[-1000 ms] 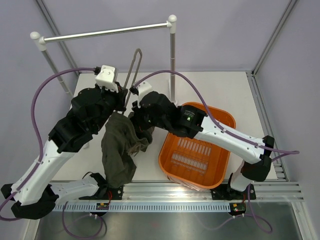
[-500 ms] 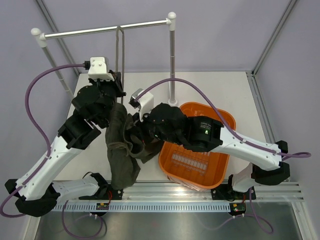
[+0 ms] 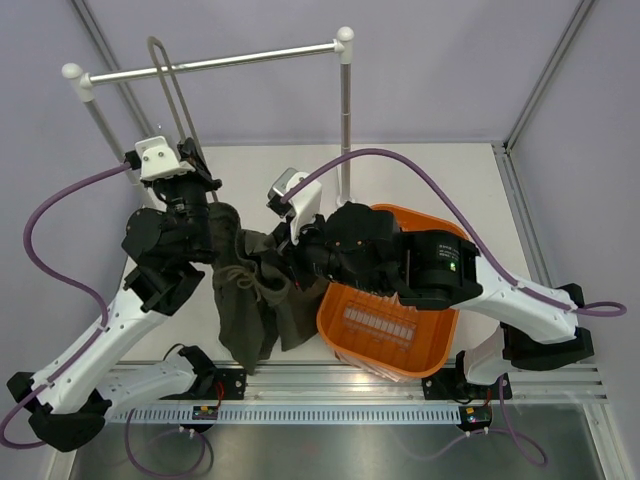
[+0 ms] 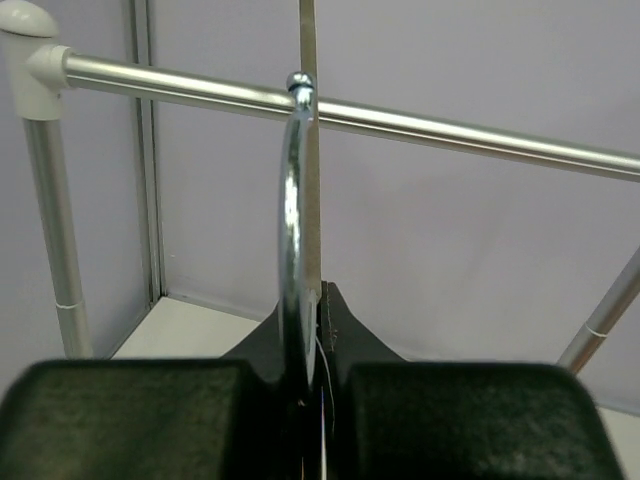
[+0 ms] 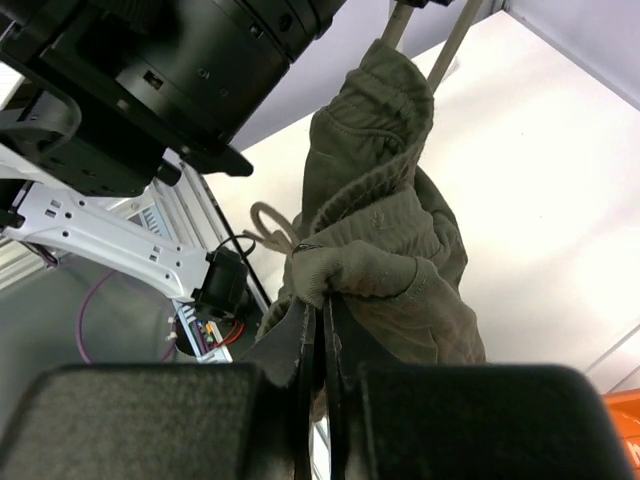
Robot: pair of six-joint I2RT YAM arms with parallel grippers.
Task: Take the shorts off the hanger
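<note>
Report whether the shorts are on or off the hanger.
On. In the right wrist view the shorts hang bunched around the bars of the hanger, while the right hand pinches a fold.

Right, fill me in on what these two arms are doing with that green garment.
The left hand is clamped shut on the thin grey-brown clothes hanger, holding it up with its metal hook near the silver rail. The right hand is shut on a fold of the dark olive-green cloth shorts, which hang bunched between the arms. The top of the shorts seems still caught on the hanger's lower end, so they are not off yet.
</note>
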